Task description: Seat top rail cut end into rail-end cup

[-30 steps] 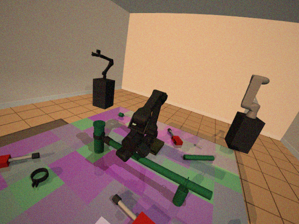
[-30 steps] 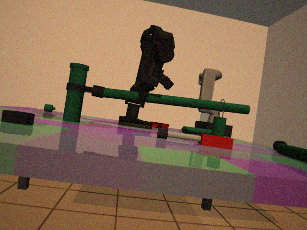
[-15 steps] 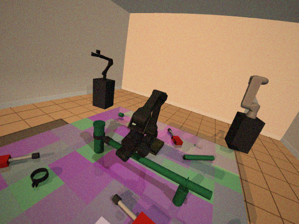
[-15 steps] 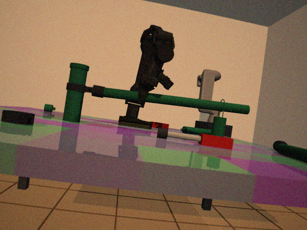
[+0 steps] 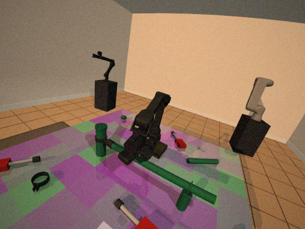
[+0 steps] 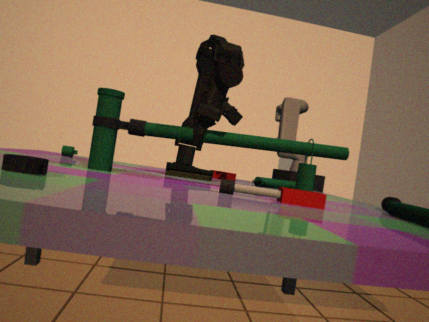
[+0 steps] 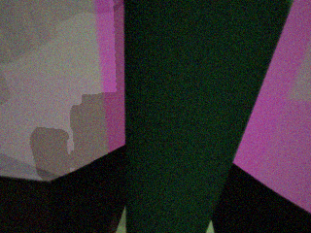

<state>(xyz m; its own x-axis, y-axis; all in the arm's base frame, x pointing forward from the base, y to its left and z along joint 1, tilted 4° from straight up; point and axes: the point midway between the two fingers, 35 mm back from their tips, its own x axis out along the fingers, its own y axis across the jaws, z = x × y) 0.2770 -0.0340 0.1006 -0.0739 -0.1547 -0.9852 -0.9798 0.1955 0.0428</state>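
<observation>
The green rail [image 5: 167, 173] [image 6: 249, 140] [image 7: 190, 97] slants slightly down toward the short post [image 5: 184, 201] [image 6: 305, 176] and passes through its thin wire loop [image 6: 311, 139]. The rail's left end meets the dark end cup [image 5: 109, 142] [image 6: 137, 127] and is hidden inside it; how deep it sits cannot be told. The cup hangs on the brace band [image 5: 100, 140] [image 6: 105, 121], around the big green post [image 5: 100, 150] [image 6: 102, 152], in its upper part, a little below the post cap [image 5: 100, 127] [image 6: 110, 92]. My gripper [image 6: 198, 139] [image 7: 171, 154] is shut on the rail, right of the cup.
A loose black band [image 5: 40, 180] [image 6: 25, 164] and a mallet with a red head [image 5: 4, 164] lie left. Another mallet [image 5: 129, 214] [image 6: 258, 190] lies in front of the rail. A short green tube [image 5: 203, 161] lies behind it. A small green fitting [image 5: 123, 117] [image 6: 68, 151] lies at the back.
</observation>
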